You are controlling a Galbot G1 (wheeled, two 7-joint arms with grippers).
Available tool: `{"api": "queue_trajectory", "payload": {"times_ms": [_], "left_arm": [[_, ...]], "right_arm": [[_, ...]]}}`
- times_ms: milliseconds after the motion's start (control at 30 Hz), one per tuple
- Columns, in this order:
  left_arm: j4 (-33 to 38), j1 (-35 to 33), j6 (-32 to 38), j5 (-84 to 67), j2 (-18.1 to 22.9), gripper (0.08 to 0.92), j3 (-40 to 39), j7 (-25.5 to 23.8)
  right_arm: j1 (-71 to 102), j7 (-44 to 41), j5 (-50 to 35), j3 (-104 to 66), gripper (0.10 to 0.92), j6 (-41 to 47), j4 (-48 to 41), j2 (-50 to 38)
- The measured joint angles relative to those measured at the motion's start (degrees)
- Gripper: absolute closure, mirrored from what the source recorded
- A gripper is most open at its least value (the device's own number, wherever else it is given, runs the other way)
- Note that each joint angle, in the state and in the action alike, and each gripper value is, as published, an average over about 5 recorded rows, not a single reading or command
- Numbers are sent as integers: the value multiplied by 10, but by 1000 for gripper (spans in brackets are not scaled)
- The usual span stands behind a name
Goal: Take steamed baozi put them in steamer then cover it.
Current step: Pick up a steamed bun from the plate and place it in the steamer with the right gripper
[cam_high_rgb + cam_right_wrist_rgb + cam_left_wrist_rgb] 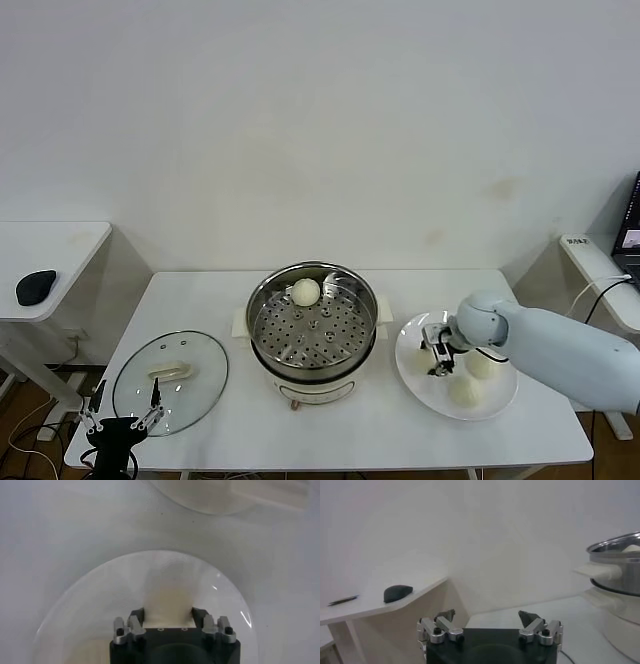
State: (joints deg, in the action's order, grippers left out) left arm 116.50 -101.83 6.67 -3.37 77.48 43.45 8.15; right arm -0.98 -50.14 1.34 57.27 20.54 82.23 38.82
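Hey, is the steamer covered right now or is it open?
Open. The steamer shows its bare perforated tray with one baozi inside, and the glass cover lies flat on the table to the robot's left of it.

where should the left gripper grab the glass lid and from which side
Grip the cream bar handle at the centre of the glass lid, coming straight down from above. The lid lies flat on the table with its handle up; the rim offers little to pinch. Close the left gripper across the bar's narrow width.

table [400, 290]: white | on it: steamer [314, 335], cover [170, 382], plate [412, 368]
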Motion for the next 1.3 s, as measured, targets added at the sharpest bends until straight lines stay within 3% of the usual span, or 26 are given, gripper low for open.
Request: {"api": "queue_trajectory", "payload": {"times_ms": [633, 933, 1300], "left_arm": [[3, 12, -6, -6, -12, 177, -6, -1], [2, 14, -6, -14, -18, 177, 0, -1], [9, 8, -6, -16, -16, 177, 16, -1]], "right_arm": [[-251, -32, -122, 95, 462, 43, 92, -23], [-342, -8, -224, 133, 457, 97, 108, 58], [-329, 39, -304, 154, 457, 159, 70, 208]]}}
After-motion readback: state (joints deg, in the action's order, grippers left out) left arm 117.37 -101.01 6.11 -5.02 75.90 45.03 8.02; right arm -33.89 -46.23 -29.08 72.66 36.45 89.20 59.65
